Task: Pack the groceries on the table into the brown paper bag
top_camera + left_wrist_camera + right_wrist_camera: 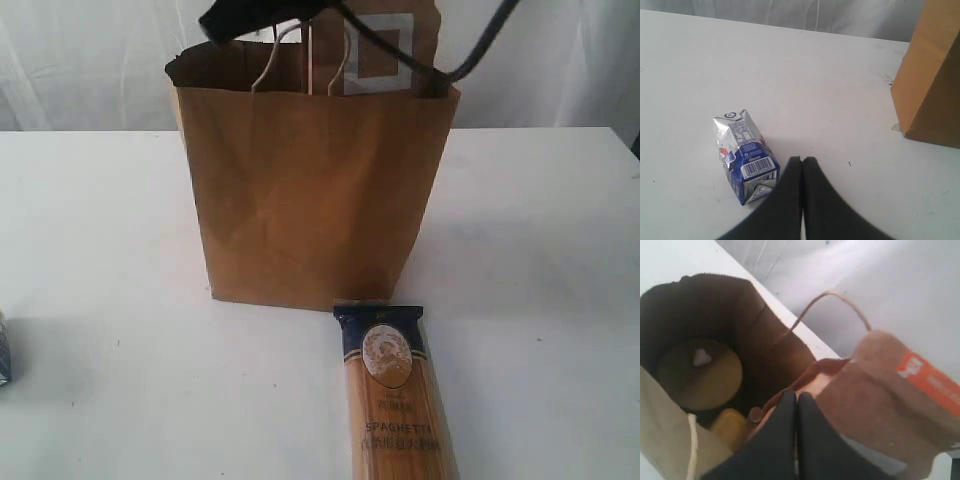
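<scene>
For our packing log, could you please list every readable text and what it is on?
"SPAGHETTI" on the spaghetti packet; its smaller print is blurred.
Small blue-white carton: barcode digits and print too small to read.
Brown pouch: white lettering on orange strip too blurred.

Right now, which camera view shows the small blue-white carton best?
The left wrist view: the small blue-white carton lies whole on the table, its barcode visible. The exterior view catches only a likely sliver of it at its left edge; the right wrist view does not show it.

Black tapered jaws; dark cable (487, 40)
</scene>
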